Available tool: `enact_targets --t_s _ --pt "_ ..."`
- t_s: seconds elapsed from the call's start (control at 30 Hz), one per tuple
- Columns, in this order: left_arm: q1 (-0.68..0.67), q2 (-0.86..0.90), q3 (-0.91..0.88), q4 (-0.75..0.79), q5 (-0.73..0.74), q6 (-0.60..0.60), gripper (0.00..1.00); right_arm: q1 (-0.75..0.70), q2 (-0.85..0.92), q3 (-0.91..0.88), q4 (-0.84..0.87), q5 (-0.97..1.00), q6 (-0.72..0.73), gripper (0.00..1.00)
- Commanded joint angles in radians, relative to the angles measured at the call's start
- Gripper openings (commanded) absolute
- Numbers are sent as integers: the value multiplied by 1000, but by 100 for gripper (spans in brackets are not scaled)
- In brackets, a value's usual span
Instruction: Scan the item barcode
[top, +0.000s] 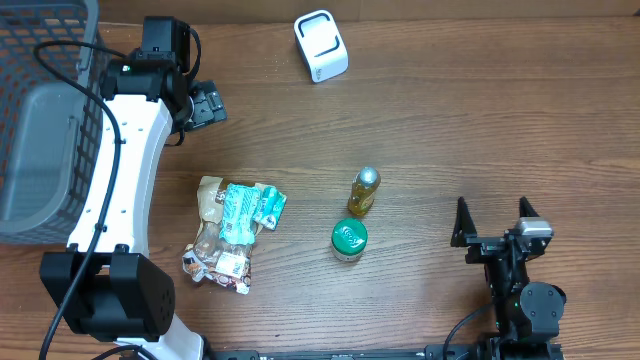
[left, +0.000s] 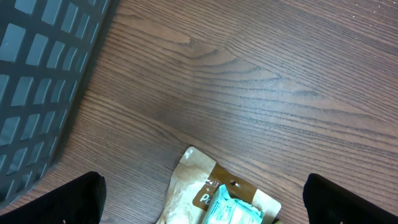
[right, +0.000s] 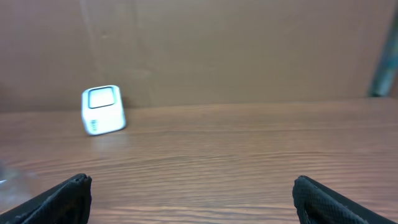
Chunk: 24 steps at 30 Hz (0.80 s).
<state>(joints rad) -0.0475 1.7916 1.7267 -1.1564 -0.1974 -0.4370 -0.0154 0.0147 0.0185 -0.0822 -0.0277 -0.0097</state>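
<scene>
A white box-shaped scanner stands at the back of the table and shows small in the right wrist view. A pile of items lies left of centre: a brown paper pouch with a teal packet on top and a crinkly snack bag below. In the left wrist view the pouch and packet lie just ahead, between the fingers. My left gripper hovers open behind the pile. My right gripper stands open at the front right, holding nothing.
A small yellow bottle with a silver cap and a green-lidded jar stand mid-table. A grey mesh basket fills the left edge, close to the left arm.
</scene>
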Motion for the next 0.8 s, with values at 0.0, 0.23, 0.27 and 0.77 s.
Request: enact_targets --t_s 0.0,0.23,0.27,0.77 --pt "1 -13 9 -2 8 14 100 -5 -12 -10 6 -79 13 100" --pt "1 -13 9 -2 8 14 100 -5 -12 -10 6 -80 13 100" --pt "1 -13 9 -2 8 14 100 -5 -12 -10 6 -79 25 100" --pt "1 -13 9 -2 8 14 100 -5 -12 36 -26 -102 320 100"
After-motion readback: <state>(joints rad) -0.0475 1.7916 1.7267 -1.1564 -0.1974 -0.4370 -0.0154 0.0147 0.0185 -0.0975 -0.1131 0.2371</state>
